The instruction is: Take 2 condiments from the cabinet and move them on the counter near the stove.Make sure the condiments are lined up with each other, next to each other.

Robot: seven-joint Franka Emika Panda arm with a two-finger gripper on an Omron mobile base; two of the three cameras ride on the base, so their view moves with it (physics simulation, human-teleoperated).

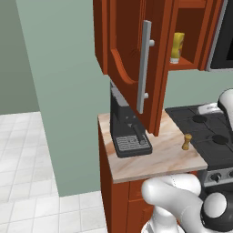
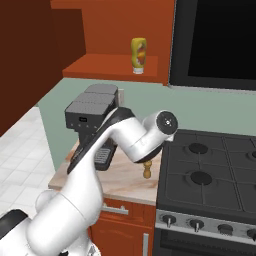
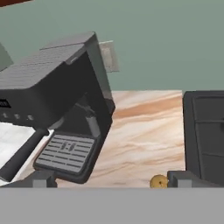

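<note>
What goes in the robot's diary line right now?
shaker: on counter by stove | yellow bottle: in cabinet | end effector: open, above shaker

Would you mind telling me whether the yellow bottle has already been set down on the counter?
No, the yellow bottle stands on the shelf of the open cabinet, while the wooden shaker is on the counter.
</note>
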